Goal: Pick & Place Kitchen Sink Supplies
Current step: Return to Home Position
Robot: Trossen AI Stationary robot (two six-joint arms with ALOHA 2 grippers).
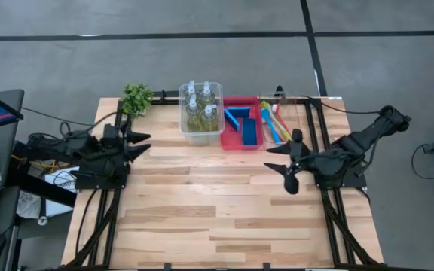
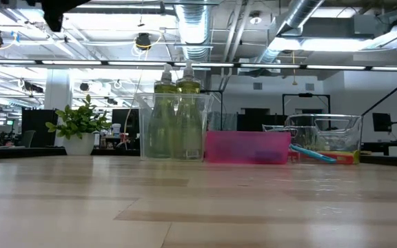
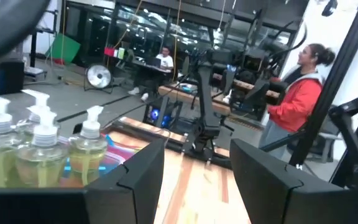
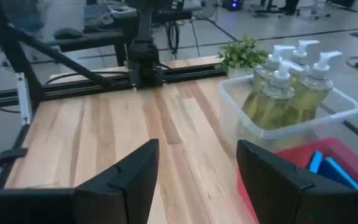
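Note:
Several clear bottles of yellow-green liquid (image 1: 201,110) stand upright in a clear bin (image 1: 200,134) at the table's far edge; they also show in the low view (image 2: 176,117), left wrist view (image 3: 42,155) and right wrist view (image 4: 288,93). Blue sponges (image 1: 246,126) lie in the red bin (image 1: 241,143) beside it. Coloured brushes (image 1: 272,122) lie in a third clear bin (image 2: 322,138). My left gripper (image 1: 138,144) is open above the table's left side. My right gripper (image 1: 292,162) is open above the right side. Both hold nothing.
A small green plant (image 1: 136,98) in a white pot stands at the far left corner. The wood table (image 1: 217,211) is bare in its middle and near half. Black frame rails run along the table's left and right sides. A person in a red jacket (image 3: 294,99) stands beyond the table.

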